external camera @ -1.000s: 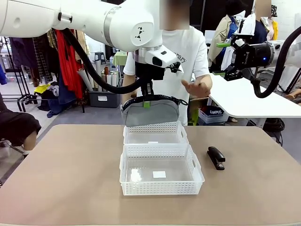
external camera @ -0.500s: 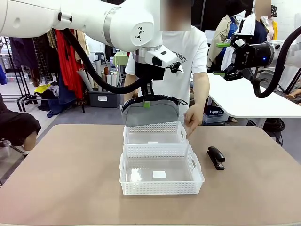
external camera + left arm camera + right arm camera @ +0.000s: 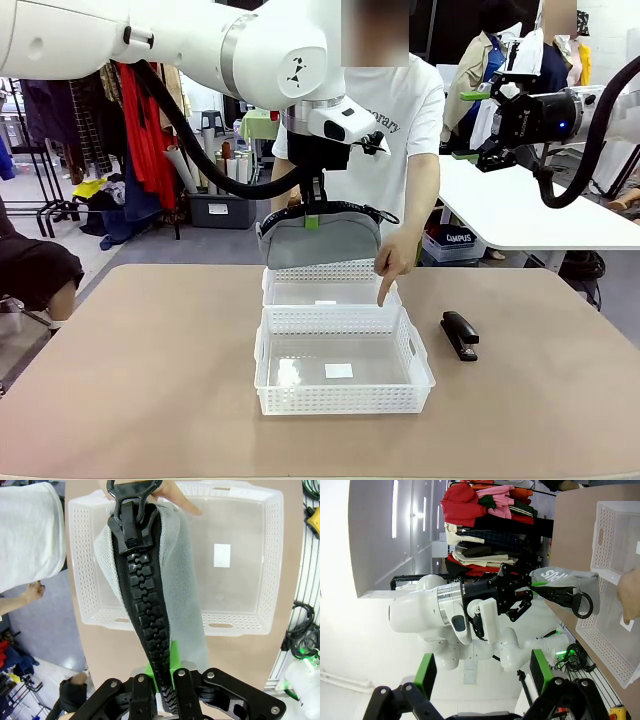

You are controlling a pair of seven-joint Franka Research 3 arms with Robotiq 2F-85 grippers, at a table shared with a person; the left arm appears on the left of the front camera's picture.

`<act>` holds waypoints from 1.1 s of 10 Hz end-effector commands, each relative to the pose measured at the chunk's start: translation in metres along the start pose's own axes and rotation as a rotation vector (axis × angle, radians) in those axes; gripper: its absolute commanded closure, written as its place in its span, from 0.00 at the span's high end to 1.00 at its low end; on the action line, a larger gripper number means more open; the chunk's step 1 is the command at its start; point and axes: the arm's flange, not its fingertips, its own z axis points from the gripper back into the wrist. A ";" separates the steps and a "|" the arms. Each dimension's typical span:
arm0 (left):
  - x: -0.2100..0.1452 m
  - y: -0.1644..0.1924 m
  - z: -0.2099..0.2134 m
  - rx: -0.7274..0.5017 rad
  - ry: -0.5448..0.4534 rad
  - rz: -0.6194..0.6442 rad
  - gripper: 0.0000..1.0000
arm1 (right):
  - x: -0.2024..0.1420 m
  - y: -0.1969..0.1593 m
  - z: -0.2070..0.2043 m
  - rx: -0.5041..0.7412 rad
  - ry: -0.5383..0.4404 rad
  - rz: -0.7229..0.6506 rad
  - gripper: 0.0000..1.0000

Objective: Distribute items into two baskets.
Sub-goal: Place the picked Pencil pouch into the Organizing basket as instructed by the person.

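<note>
Lower centre of the front view, on the worktop point(image 3: 130, 380): larger basket point(image 3: 340, 398), nothing inside but its label, ready to receive. Just right of it, lying flat and untouched: stapler point(image 3: 459, 334), probably left for a later trip. Directly behind, set end to end with the first: smaller basket point(image 3: 325, 270). At its right rim, a person's hand point(image 3: 392, 262), forefinger aimed down toward the larger one, likely marking where to drop. Above that basket's far edge, hanging clear: grey pouch point(image 3: 320, 240), pinched at the zipper edge by the clamped left claw point(image 3: 311, 218), so as to go down level. Upper right of the frame, high and well away: right claw point(image 3: 472, 126), gaping wide, gripping nothing, seemingly parked out of the way.
</note>
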 end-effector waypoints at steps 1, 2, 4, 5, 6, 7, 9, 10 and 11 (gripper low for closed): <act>-0.001 -0.001 0.003 0.006 -0.001 -0.002 0.00 | -0.001 0.002 0.000 0.002 0.003 0.005 1.00; -0.001 -0.001 0.003 0.006 -0.001 -0.002 0.00 | -0.001 0.002 0.000 0.002 0.003 0.005 1.00; -0.001 -0.001 0.003 0.006 -0.001 -0.002 0.00 | -0.001 0.002 0.000 0.002 0.003 0.005 1.00; -0.001 -0.001 0.003 0.006 -0.001 -0.002 0.00 | -0.001 0.002 0.000 0.002 0.003 0.005 1.00; -0.001 -0.001 0.003 0.006 -0.001 -0.002 0.00 | -0.001 0.002 0.000 0.002 0.003 0.005 1.00; 0.000 0.000 0.000 0.000 0.000 0.000 0.00 | -0.001 0.002 0.000 0.002 0.003 0.005 1.00; 0.003 -0.019 0.003 -0.035 0.005 -0.044 0.00 | -0.001 0.002 0.000 0.002 0.003 0.005 1.00; 0.005 -0.030 0.004 -0.036 0.006 -0.058 0.00 | -0.001 0.002 0.000 0.002 0.003 0.005 1.00; 0.007 -0.042 0.002 -0.041 0.008 -0.071 0.00 | -0.001 0.002 0.000 0.002 0.003 0.005 1.00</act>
